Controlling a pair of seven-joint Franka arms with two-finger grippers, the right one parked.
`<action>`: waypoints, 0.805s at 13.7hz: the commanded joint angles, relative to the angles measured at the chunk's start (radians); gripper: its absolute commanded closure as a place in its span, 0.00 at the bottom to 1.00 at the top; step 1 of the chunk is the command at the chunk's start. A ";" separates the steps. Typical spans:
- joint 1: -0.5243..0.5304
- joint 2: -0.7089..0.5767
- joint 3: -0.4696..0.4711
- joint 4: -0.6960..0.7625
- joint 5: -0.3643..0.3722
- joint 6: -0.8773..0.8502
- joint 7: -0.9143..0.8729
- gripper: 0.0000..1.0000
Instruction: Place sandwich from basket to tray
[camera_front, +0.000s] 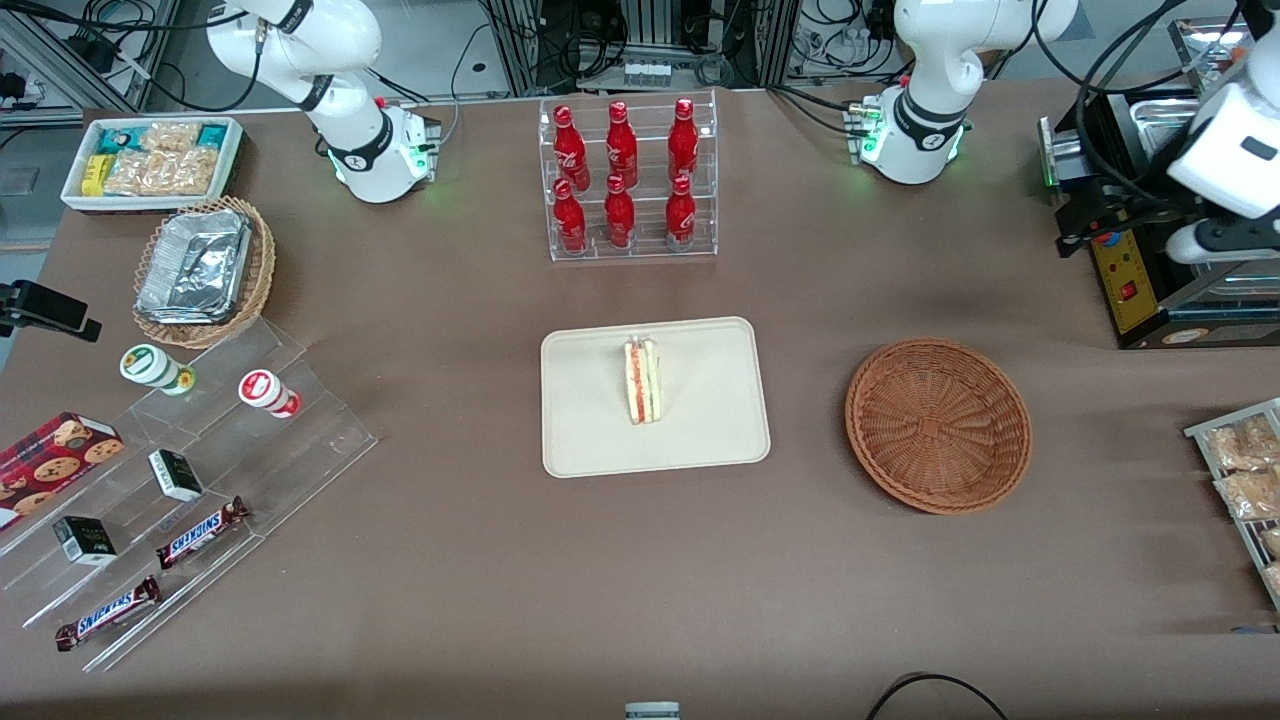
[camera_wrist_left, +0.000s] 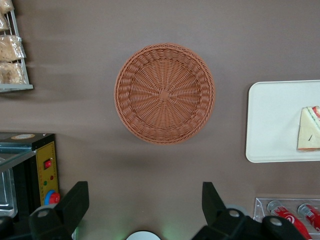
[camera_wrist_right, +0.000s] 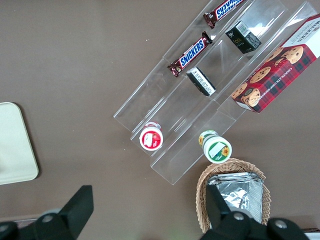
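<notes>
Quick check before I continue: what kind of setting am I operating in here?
Likely a lab mock-up of a snack counter: a cola bottle rack, Snickers bars on clear steps, and cable-strewn equipment racks at the table's edge. The sandwich sits on the tray, the basket is empty, and the open gripper hangs above the table.

1. Sandwich (camera_front: 641, 381) lies on tray (camera_front: 600, 440), mid counter (camera_front: 500, 600).
2. Basket (camera_front: 938, 425) beside tray, toward working arm's end; apart, nothing in it.
3. Bottle rack (camera_front: 628, 180) farther from front cam than tray.
4. Hand (camera_wrist_left: 145, 210) above counter nr basket, fingers spread, holding nothing.
</notes>
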 joint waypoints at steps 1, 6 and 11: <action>0.007 0.052 -0.015 0.084 -0.011 -0.012 0.020 0.00; -0.004 0.072 -0.015 0.092 0.006 0.014 0.112 0.00; -0.018 0.119 -0.006 0.136 0.029 0.013 0.103 0.00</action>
